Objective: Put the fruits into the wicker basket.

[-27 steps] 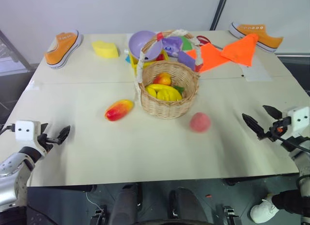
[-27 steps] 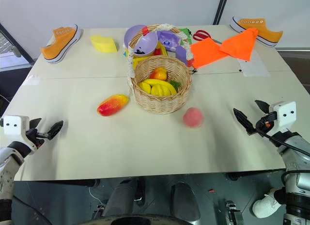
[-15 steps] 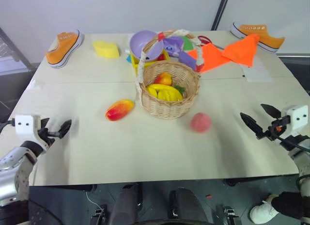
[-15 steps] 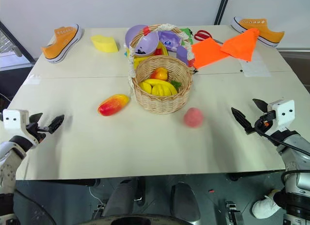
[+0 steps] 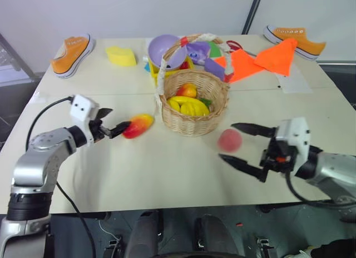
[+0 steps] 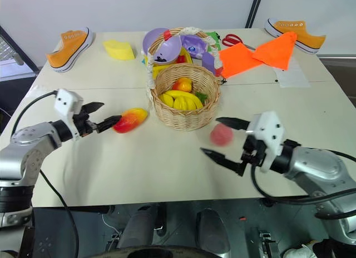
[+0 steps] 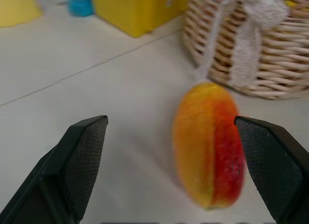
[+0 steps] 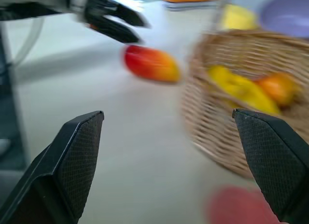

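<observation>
mango [image 5: 137, 125] lying just left of the wicker basket [image 5: 193, 104], peach [image 5: 230, 140] just to its front right. both likely light, stiff and smooth, apt to roll; best pinched across the mango's narrow middle, the peach across its widest part. left gripper [image 5: 114, 122] spread wide and empty, tips just short of the mango. right gripper [image 5: 240, 144] wide apart, empty, fingers well above the table and short of the peach. pale flat table [image 5: 167, 174], cluttered behind the basket with yellow bin [image 5: 158, 70], purple bowl [image 5: 165, 50], orange cloth [image 5: 261, 59], orange shoes [image 5: 72, 55].
</observation>
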